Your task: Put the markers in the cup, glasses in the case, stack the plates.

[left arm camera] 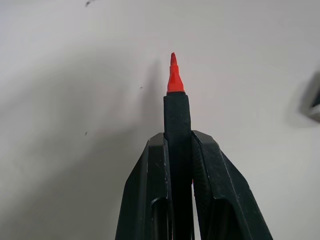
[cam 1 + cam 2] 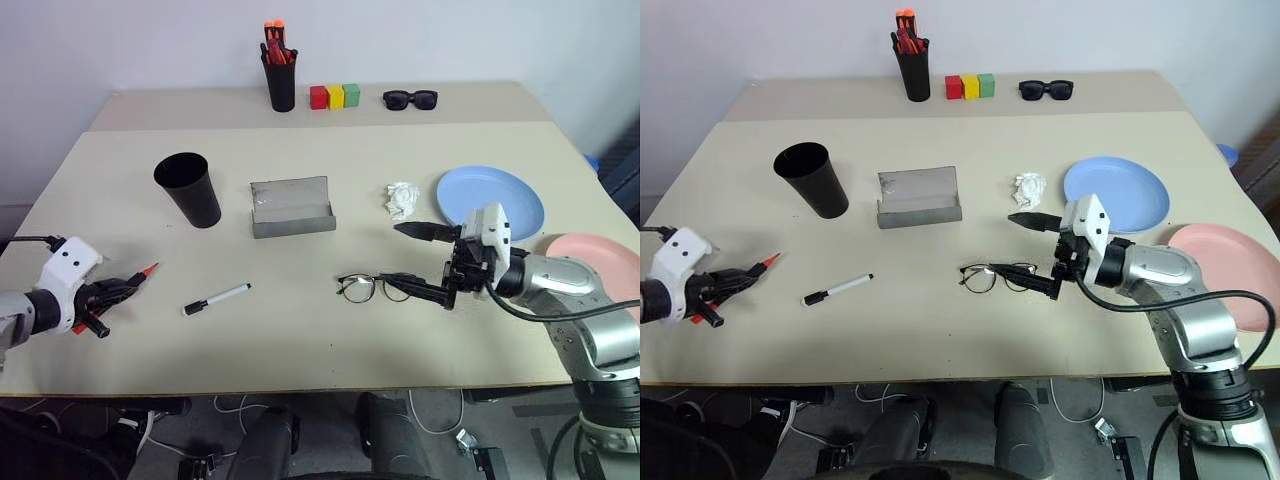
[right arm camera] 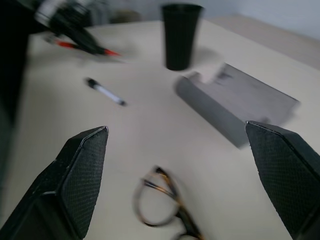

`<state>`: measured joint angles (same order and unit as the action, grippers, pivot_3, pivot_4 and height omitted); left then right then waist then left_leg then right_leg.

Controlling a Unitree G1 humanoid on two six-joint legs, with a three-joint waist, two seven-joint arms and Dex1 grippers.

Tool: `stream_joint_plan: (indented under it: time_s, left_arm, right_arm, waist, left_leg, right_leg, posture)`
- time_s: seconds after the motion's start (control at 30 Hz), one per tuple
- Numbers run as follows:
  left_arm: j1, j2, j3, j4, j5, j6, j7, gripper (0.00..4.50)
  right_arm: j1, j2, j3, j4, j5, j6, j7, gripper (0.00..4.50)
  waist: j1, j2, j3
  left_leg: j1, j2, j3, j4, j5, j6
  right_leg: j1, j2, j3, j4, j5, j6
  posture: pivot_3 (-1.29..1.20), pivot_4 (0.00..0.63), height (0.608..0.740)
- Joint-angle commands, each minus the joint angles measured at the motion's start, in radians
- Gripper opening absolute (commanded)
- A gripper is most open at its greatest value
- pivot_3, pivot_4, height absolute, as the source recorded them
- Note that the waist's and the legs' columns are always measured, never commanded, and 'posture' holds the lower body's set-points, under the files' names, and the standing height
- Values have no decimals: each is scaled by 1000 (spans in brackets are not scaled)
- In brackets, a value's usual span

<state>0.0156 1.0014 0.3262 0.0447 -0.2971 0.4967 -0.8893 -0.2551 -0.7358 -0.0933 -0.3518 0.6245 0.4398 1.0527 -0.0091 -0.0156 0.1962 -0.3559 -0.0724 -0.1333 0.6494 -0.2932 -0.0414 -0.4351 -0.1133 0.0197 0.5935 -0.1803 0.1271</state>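
On the table [image 2: 300,350] the blue plate [image 2: 490,198] and pink plate [image 2: 598,260] lie apart, the right gripper [image 2: 420,262] gapes beside the glasses [image 2: 372,288], and the left gripper [image 2: 118,292] pinches the red marker [image 2: 140,277].

The left pincer [image 2: 128,287] sits low at the robot's left, angled rightward and steeply down, its two black fingers [image 1: 150,200] pressed tight on a red and black marker [image 1: 176,115] whose red tip juts beyond them. The right pincer [image 2: 412,260] points leftward, level, its fingers [image 3: 75,180] spread wide apart, gripping nothing.
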Motion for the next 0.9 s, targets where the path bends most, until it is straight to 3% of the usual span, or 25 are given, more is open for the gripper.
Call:
stream_joint_plan:
  time_s: [0.03, 0.27, 0.47, 0.57, 0.8, 0.9]
  left_arm:
    - [-29, -19, 2, 37, 26, -47, 31, 33]
    - [-75, -73, -34, 87, 59, -90, 73, 33]
    - [-56, -28, -80, 94, 81, -44, 22, 2904]
    - [-126, 9, -103, 119, 69, 9, -16, 4449]
    - [-309, 124, -281, 122, 67, 216, -221, 4486]
    - [-376, 128, -346, 149, 86, 250, -254, 4486]
  right_arm:
    - [18, -17, -26, -75, 58, 10, 32, 4500]
    - [32, -8, -10, -84, 49, -9, 33, 4500]
    - [51, -16, -4, -86, 39, -12, 33, 4500]
    - [49, -13, -3, -82, 54, 6, 29, 4500]
    - [28, 22, 29, -69, 30, -6, 2, 4500]
    - [31, 28, 28, -72, 24, -10, -9, 4500]
  waist:
    - [-2, -1, 0]
    - [-3, -1, 0]
    - [-3, -1, -1]
    - [-2, 0, -1]
    - [-5, -1, -1]
    - [-8, -1, 0]
  left_leg:
    - [0, 0, 0, 0, 0, 0]
    - [0, 0, 0, 0, 0, 0]
    - [0, 0, 0, 0, 0, 0]
    - [1, 0, 1, 0, 0, 0]
    - [0, -1, 0, 0, 0, 0]
    - [0, -1, 1, -1, 0, 0]
  right_leg:
    - [0, 0, 0, 0, 0, 0]
    - [0, 0, 0, 0, 0, 0]
    - [0, 0, 0, 0, 0, 0]
    - [0, 0, 0, 0, 0, 0]
    - [0, 0, -1, 1, 0, 0]
    - [-1, 1, 0, 1, 0, 0]
  posture:
    - [0, 150, 740]
    - [0, 150, 740]
    - [0, 150, 740]
    - [0, 150, 740]
    - [0, 150, 740]
    - [0, 150, 740]
